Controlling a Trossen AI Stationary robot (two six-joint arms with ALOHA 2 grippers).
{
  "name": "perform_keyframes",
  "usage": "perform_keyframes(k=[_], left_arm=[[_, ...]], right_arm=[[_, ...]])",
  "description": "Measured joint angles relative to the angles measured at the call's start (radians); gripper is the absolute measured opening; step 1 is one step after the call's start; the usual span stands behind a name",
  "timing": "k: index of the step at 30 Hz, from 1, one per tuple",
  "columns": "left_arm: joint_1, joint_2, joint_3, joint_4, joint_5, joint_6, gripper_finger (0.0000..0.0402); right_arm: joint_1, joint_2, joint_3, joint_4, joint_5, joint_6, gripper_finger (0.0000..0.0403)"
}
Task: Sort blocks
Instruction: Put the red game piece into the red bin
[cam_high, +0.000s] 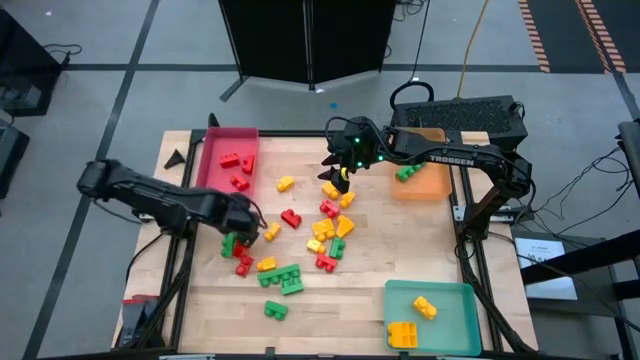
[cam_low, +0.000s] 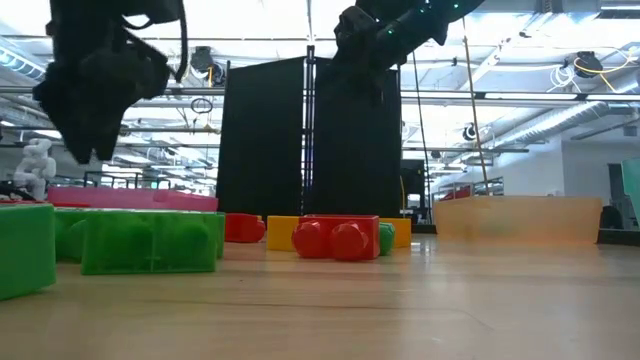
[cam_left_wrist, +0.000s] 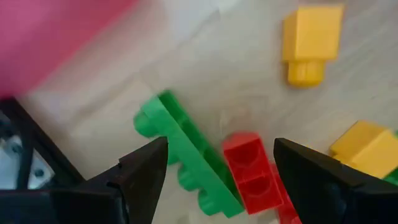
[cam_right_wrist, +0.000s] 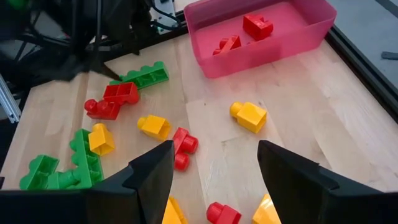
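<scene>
My left tool (cam_left_wrist: 214, 180) hung wide over a red block (cam_left_wrist: 252, 174) touching a green block (cam_left_wrist: 186, 155), so I risked pinching both.

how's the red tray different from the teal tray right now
The red tray sits at the table's far left corner; the teal tray sits at the near right corner. The red tray holds a few red blocks; the teal tray holds only yellow blocks. The left gripper works near the red tray; no gripper is near the teal one. Both are shallow rectangular trays, partly filled.
</scene>
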Motion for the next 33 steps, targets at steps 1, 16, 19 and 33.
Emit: perform_keyframes(k=[1, 16, 19, 33], left_arm=[[-0.018, 0.022, 0.0, 0.005, 0.001, -0.024, 0.0295], [-0.163, 0.237, 0.0, 0.131, 0.022, -0.233, 0.0295], [-0.165, 0.274, 0.0, 0.143, 0.023, -0.236, 0.0295], [-0.155, 0.374, -0.034, 0.234, 0.07, -0.227, 0.0272]], right_arm=[[0.0, 0.0, 0.0, 0.0, 0.0, 0.002, 0.0226], [0.0, 0.0, 0.0, -0.005, 0.0, 0.009, 0.0227], [0.0, 0.0, 0.0, -0.018, 0.0, 0.009, 0.0227], [0.0, 0.0, 0.0, -0.069, 0.0, -0.006, 0.0226]])
